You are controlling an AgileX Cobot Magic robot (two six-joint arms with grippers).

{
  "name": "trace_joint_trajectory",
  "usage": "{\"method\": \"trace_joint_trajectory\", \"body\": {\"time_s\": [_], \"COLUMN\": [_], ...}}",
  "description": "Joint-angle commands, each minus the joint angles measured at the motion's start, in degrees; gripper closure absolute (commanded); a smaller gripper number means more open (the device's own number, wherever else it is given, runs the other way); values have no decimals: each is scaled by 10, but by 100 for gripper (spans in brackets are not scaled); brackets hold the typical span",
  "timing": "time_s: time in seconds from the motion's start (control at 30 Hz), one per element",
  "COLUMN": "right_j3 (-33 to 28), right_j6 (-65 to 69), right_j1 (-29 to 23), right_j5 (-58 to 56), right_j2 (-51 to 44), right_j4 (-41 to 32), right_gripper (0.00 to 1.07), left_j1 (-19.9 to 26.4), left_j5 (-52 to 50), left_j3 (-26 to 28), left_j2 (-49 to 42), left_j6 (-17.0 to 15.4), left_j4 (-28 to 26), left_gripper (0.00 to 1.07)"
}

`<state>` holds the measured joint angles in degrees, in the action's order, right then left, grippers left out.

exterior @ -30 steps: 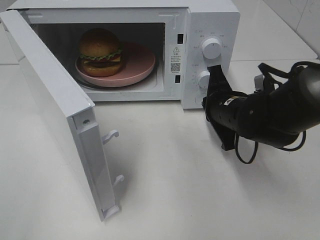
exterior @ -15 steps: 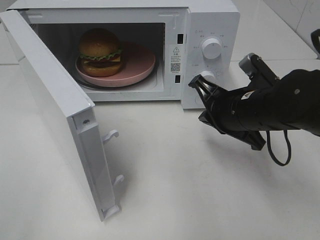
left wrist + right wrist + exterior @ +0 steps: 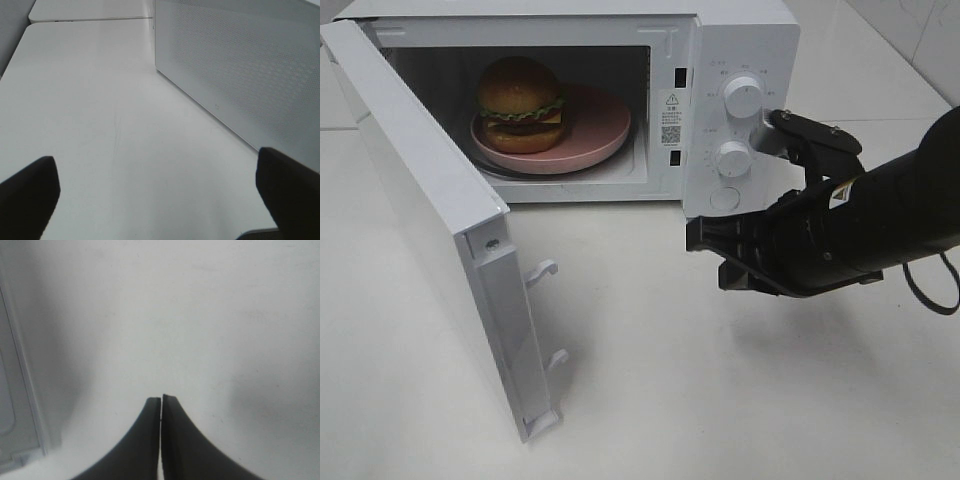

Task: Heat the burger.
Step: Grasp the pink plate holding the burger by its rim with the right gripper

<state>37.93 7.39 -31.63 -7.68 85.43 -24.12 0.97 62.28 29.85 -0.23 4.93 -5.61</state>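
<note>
The right gripper [image 3: 693, 236] has its two dark fingers [image 3: 145, 440] pressed flat together with nothing between them. It lies low over the white table [image 3: 720, 390], just in front of the microwave [image 3: 740, 30], below the control panel and pointing across toward the open doorway. Its black arm runs away from the microwave's right front corner.

Above the gripper, on the microwave's panel, are two white knobs, the upper knob [image 3: 743, 97] and the lower knob [image 3: 732, 158], with a small round button [image 3: 724, 197] under them. The gripper touches none of them.

The microwave's door [image 3: 420, 210] is swung wide open on its left side, its latch hooks showing at the free edge. Inside the microwave sits the burger [image 3: 520, 103] on a pink plate [image 3: 595, 135]. It stands upright toward the plate's left part, bun on top, with lettuce and cheese showing at the side.

The left gripper [image 3: 160, 187] shows only in its own camera. Its fingertips [image 3: 27, 192] are spread far apart and hold nothing, with bare table beneath them. Beside it rises a white wall pricked with fine holes [image 3: 240, 75] — near, but not touching.
</note>
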Motion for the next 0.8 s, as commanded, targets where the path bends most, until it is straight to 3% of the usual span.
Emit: {"method": "trace_joint_trajectory", "body": {"time_s": [0.03, 0.43, 0.57, 0.8], "right_j3": [0, 1, 19, 58], "right_j6": [-32, -203, -340, -474], "right_j1": [2, 2, 2, 2], "right_j5": [-74, -229, -340, -400], "right_j2": [-34, -104, -104, -105], "right_j4": [87, 156, 162, 184], "right_gripper": [103, 101, 100, 99], "left_j1": [2, 2, 2, 2], "left_j5": [-7, -7, -7, -7], "left_j3": [-1, -1, -1, -1], "left_j2": [-5, -5, -5, -5], "left_j6": [-2, -2, -2, -2], "left_j4": [-1, -1, -1, -1], "left_gripper": [7, 7, 7, 7]}}
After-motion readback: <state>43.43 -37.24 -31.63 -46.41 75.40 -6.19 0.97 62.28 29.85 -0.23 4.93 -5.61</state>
